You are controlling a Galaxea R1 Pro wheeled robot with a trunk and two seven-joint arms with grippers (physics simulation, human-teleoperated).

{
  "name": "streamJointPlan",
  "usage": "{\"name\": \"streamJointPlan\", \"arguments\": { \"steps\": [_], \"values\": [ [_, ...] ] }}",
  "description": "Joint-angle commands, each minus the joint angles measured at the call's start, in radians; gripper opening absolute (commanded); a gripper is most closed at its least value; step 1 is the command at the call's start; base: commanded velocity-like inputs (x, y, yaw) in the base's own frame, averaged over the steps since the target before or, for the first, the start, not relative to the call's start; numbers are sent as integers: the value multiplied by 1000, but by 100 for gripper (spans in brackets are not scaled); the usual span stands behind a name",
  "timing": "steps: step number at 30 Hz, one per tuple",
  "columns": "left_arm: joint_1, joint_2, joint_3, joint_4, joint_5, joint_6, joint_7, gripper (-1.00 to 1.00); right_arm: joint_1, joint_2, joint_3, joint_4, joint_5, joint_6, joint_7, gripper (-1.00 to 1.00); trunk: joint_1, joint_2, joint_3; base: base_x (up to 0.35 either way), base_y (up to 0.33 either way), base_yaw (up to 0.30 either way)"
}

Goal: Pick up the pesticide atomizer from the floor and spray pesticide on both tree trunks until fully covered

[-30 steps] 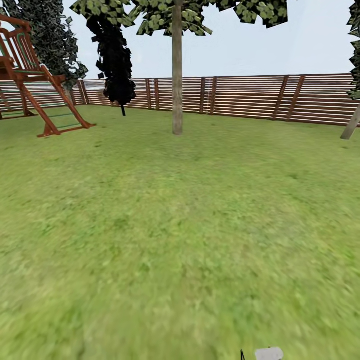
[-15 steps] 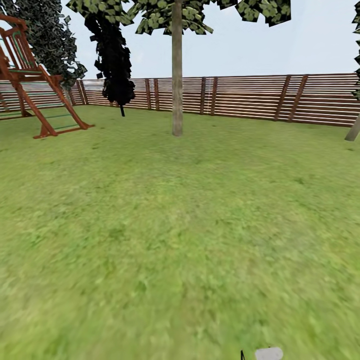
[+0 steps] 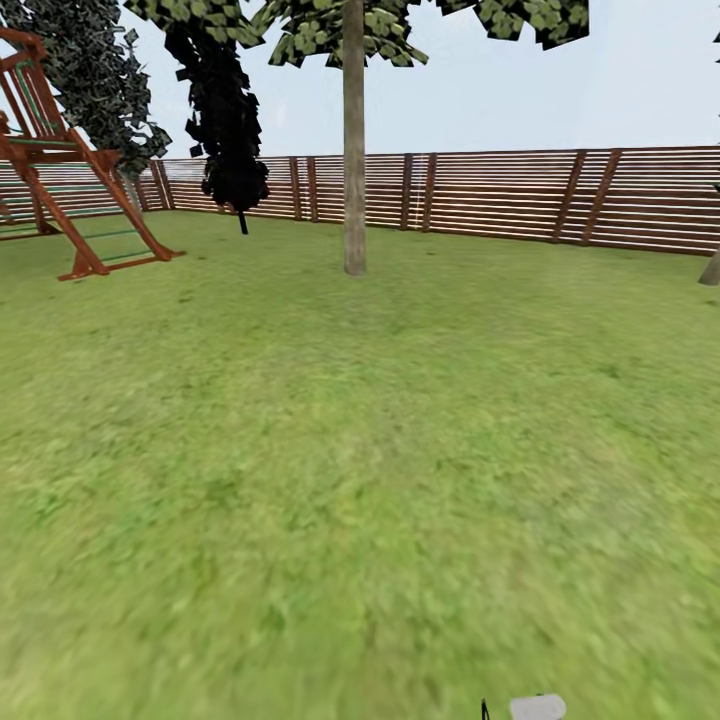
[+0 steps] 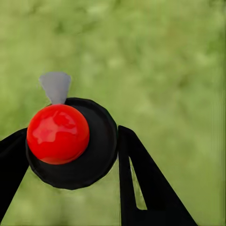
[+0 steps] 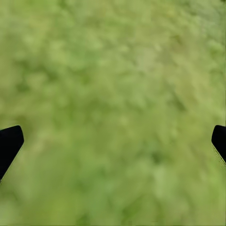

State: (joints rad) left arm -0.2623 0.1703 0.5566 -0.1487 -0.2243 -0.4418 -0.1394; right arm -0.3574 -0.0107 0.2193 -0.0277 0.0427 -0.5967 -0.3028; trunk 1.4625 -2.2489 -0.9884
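the left gripper (image 4: 70,155) is clamped on the pesticide atomizer (image 4: 73,141), its black fingers pressed against either side of the round dark body, the red knob and grey nozzle clear of them. so the pick-up looks done and the step in hand is the approach to the first of the trees. the right gripper (image 5: 113,141) hangs spread wide over the grass with nothing between its fingertips.

in the head view the nearer tree trunk (image 3: 354,150) stands upright ahead, a little left of centre and well apart from the robot, with bare floor (image 3: 360,480) between. 1 more pale trunk base (image 3: 711,268) just shows at the right edge.

the next move, as i judge it, calls for rolling forward over the lawn until the trunk is near, then raising the left arm and turning the nozzle toward the bark, since the wrist now looks at the grass.

room is generous: nothing lies on the lawn in the path. the wooden play frame (image 3: 60,170) and the black-leaved tree (image 3: 225,110) stand off to the left near the fence (image 3: 500,195), which closes the far side behind the trunk.
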Motion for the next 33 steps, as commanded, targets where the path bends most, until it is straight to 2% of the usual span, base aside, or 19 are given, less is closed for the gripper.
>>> {"name": "streamJointPlan", "arguments": {
  "steps": [1, 33],
  "values": [
    [0, 0, 0, 0, 0, 0, 0, -100, 0, 0, 0, 0, 0, 0, 0, 100, 0, 0, 0, 338, 0, 0],
    [0, 0, 0, 0, 0, 0, 0, -100, 0, 0, 0, 0, 0, 0, 0, 100, 0, 0, 0, 338, 0, 0]
  ]
}}
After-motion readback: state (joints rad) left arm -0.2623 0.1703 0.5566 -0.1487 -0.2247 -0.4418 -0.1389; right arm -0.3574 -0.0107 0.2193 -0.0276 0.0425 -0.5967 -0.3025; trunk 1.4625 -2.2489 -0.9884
